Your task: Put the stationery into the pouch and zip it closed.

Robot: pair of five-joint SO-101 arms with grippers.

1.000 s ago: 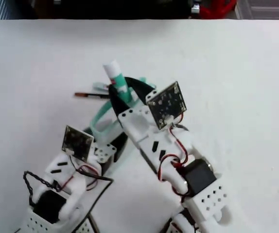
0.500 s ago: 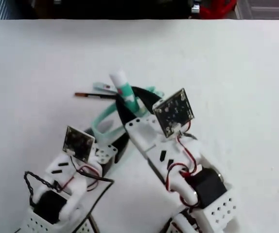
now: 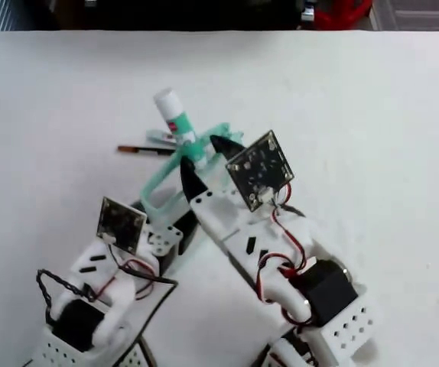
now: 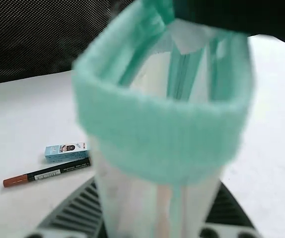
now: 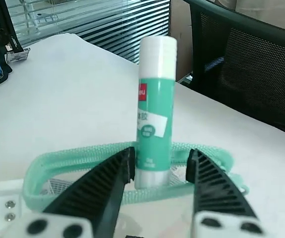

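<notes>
Two arms lean in over the white desk [image 3: 372,107]. My left arm sits low and folded, its claw [image 4: 150,218] clamped on the lower part of the mint-green pouch [image 4: 162,134], holding it upright with its mouth open. My right arm stretches forward beside it, its claw [image 5: 161,157] spread open at the pouch's rim. Just beyond the right claw's fingertips, a green and white glue stick [image 5: 155,114] stands on end inside the pouch's mouth, touching neither finger. Past the pouch from the left claw, a brown-capped pen [image 4: 45,173] lies on the desk, with a small blue box [image 4: 67,151] just beside it.
</notes>
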